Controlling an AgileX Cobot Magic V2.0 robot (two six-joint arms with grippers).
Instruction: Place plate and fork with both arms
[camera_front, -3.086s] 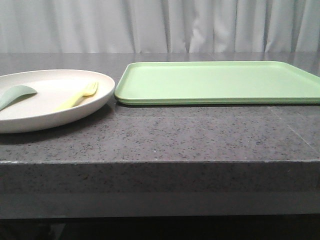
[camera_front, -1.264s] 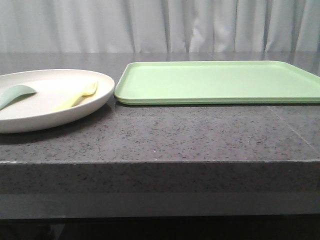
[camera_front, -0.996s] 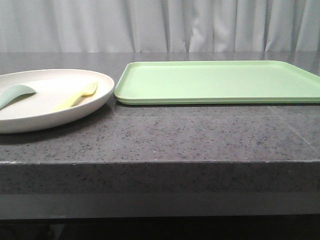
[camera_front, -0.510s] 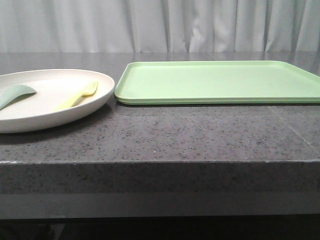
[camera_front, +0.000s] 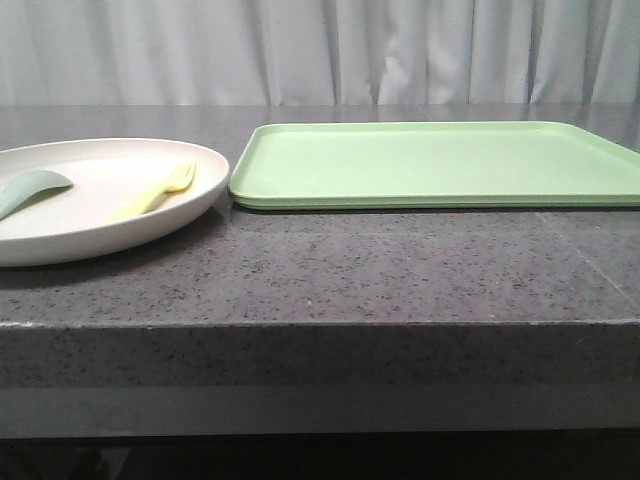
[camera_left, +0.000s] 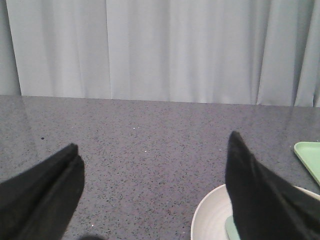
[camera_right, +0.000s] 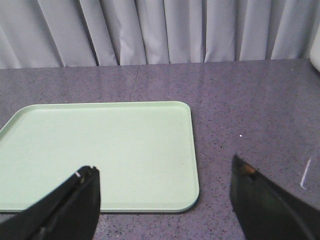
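The cream plate (camera_front: 60, 235) sits at the table's left in the front view. The pale-yellow fork (camera_front: 155, 192) lies in it on its right side, and a teal spoon (camera_front: 30, 190) lies on its left side. In the left wrist view my left gripper (camera_left: 152, 147) is open and empty above bare table, with the plate's rim (camera_left: 205, 217) beside one finger. In the right wrist view my right gripper (camera_right: 162, 172) is open and empty above the near right corner of the light-green tray (camera_right: 100, 150). Neither gripper shows in the front view.
The light-green tray (camera_front: 430, 165) lies flat to the right of the plate, almost touching it. The grey speckled table (camera_front: 330, 270) has its front edge near the camera. A pale curtain (camera_front: 320, 50) hangs behind the table.
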